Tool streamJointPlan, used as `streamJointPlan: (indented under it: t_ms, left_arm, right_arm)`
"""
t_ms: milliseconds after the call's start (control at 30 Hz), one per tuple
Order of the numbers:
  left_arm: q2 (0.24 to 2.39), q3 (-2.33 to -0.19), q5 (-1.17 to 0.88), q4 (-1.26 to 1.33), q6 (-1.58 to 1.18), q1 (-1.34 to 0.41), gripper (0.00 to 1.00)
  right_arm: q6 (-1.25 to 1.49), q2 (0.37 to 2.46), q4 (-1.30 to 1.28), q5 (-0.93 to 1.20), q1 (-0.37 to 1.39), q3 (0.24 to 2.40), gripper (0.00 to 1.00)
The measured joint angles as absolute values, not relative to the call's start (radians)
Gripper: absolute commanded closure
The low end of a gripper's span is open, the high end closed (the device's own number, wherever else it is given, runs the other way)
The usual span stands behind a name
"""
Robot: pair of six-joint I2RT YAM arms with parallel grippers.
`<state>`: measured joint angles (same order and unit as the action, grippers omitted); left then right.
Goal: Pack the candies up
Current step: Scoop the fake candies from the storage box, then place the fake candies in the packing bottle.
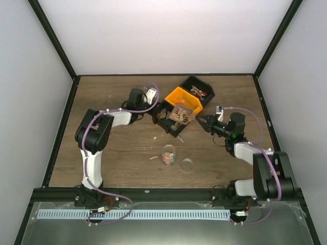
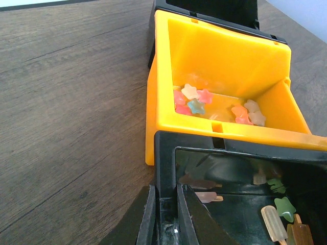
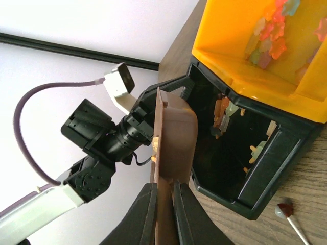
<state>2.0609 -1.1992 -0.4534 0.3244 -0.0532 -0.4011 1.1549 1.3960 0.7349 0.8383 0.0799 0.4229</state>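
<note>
Candies (image 2: 195, 106) sit in four places and in the right gripper's scoop.
- Orange bin (image 2: 225, 56): about nine star pieces on the floor, in two clusters. Stars have no long axis.
- Near black bin (image 2: 168, 148): popsicle-shaped pieces plus a green star, count unclear in the shadow. The clearest popsicle piece (image 2: 273, 222) lies flat, long axis top-left to bottom-right in the left wrist view.
- Far black bin (image 2: 214, 13): a few mixed pieces, too small to count.
- Clear cup (image 1: 168, 154): upright, mixed colours in the bottom, too small to count.

Two stick sweets (image 3: 286, 209) lie loose on the table (image 2: 66, 102). One is just beside the near black bin, head toward the bin and stick away from it. The other is next to the cup.

Three bins in one touching diagonal row, orange in the middle. One cup, near of the row. One clear lid (image 1: 187, 164) lies flat just right of it, not touching.

Left gripper (image 2: 166, 219): clamped on the near black bin's wall, a finger on each side.
Right gripper (image 3: 163, 209): closed narrow on the handle of a brown scoop, held over the near black bin.
</note>
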Motion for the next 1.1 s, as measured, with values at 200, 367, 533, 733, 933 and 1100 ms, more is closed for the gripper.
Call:
streamJointPlan:
  t_ms: [200,367,533,733,933,1100]
  left_arm:
    - [2.056,-1.188,-0.452,0.337,-0.054,-0.402,0.96]
    - [2.056,-1.187,-0.453,0.339,-0.057,-0.402,0.96]
    - [2.056,-1.187,-0.453,0.339,-0.059,-0.403,0.96]
    - [2.056,-1.187,-0.453,0.339,-0.061,-0.403,0.96]
    - [2.056,-1.187,-0.454,0.339,-0.067,-0.403,0.96]
    - [2.056,-1.186,-0.454,0.339,-0.068,-0.403,0.96]
  right_arm:
    - [1.007,1.157,0.476,0.820,0.080,0.426,0.99]
    - [0.917,1.014,0.311,0.837,0.080,0.427,0.99]
    - [0.864,0.906,0.213,0.880,0.080,0.413,0.99]
    - [0.799,0.793,0.097,0.906,0.080,0.405,0.99]
    - [0.719,0.730,-0.036,0.912,0.080,0.405,0.99]
    - [0.685,0.667,-0.109,0.916,0.080,0.405,0.99]
